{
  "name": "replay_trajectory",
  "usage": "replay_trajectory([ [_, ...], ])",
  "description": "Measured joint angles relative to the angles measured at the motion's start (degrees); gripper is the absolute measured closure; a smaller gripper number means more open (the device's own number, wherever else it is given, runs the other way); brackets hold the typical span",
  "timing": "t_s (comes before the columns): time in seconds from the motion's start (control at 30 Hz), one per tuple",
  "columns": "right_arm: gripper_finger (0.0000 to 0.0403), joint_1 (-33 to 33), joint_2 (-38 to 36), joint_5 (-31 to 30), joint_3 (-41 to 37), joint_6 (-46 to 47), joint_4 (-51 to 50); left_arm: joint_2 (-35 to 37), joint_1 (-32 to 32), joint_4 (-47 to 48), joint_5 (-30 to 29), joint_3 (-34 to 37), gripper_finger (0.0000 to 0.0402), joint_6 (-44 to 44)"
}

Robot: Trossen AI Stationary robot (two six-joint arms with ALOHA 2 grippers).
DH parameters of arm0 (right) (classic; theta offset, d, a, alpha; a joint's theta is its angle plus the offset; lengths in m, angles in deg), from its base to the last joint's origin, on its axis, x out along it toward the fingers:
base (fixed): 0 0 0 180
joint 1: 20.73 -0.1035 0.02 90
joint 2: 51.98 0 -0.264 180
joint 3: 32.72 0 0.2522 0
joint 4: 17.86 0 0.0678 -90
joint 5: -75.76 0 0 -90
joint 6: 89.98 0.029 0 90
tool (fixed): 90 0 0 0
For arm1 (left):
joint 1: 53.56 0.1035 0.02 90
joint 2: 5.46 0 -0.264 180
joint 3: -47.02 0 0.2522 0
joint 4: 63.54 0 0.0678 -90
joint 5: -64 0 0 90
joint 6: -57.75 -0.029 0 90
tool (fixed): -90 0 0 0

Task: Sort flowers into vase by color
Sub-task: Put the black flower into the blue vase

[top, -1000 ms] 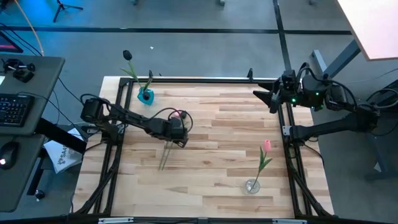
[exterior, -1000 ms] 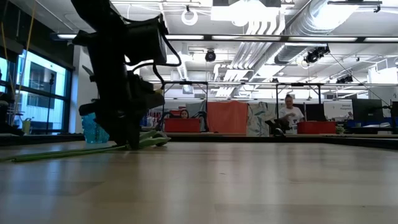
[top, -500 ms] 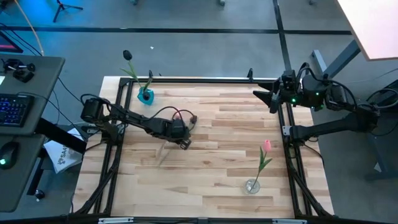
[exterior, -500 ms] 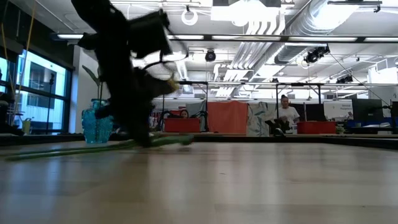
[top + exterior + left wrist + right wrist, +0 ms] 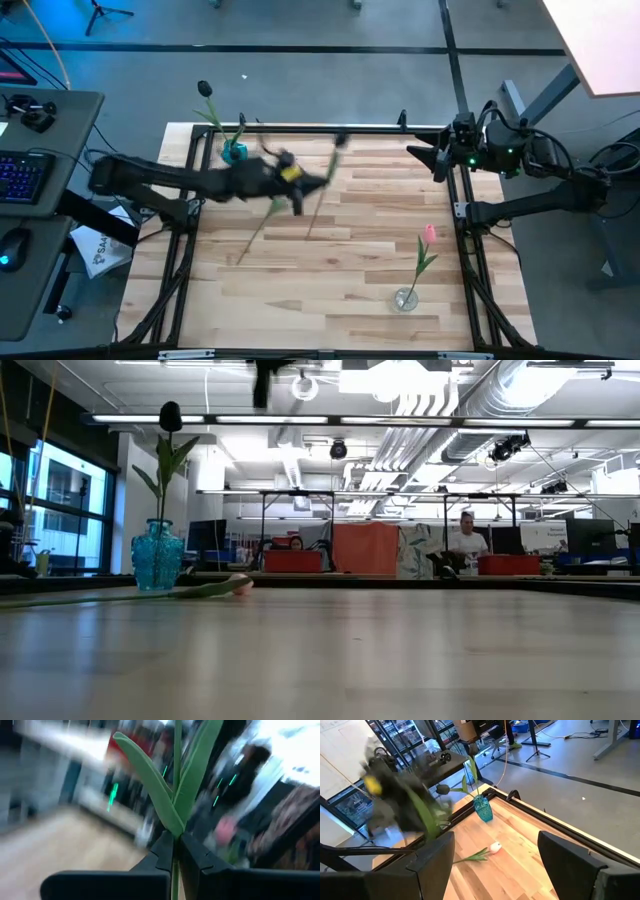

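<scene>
My left gripper (image 5: 300,186) is raised over the table's middle left, shut on a tulip with a green stem (image 5: 322,195) and a dark head (image 5: 341,137). A pink tulip (image 5: 240,585) lies flat on the table; its stem (image 5: 255,235) shows below the left arm. The blue vase (image 5: 234,153) at the far left holds a dark tulip (image 5: 205,88). The clear vase (image 5: 405,298) at the near right holds a pink tulip (image 5: 429,234). My right gripper (image 5: 437,157) waits open at the far right edge. My left gripper (image 5: 176,845) pinches the tulip's stem (image 5: 175,832) between its two fingers, just below where the leaves (image 5: 190,785) branch off. The stem runs on past the fingertips. The flower is lifted clear of the table, and its dark head points toward the far edge.
A black rail (image 5: 330,128) runs along the far edge and frame posts stand at both sides. Bare wood (image 5: 340,270) lies between the two vases. People sit in the room beyond the table (image 5: 465,545).
My left gripper has risen quickly from the table and swung toward the far right, and has closed. One tulip has come up with it, lifted clear, with its head swung toward the far edge. The pink tulip has stayed lying on the table.
</scene>
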Motion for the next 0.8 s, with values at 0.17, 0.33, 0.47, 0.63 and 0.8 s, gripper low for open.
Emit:
replay_trajectory([
  [0.17,0.0122,0.0,0.02,-0.94,0.0,0.0,0.22,11.78,0.73,-0.29,-0.17,-6.02,0.0401,-13.39],
  [0.33,0.0122,0.0,0.02,-2.75,0.0,0.03,0.23,20.68,0.63,5.78,-5.75,-9.31,0.0401,-28.87],
  [0.47,0.0122,0.0,0.04,-2.85,0.0,0.87,0.22,26.0,1.65,11.03,-18.67,-7.43,0.0401,-38.44],
  [0.63,0.0122,0.0,0.44,-2.86,0.0,1.99,0.25,32.5,8.51,13.35,-20.81,-0.29,0.0401,-37.7],
  [0.8,0.0122,0.0,1.95,-2.87,0.0,3.04,0.26,37.66,17.54,7.64,-17.5,7.61,0.0401,-35.46],
])
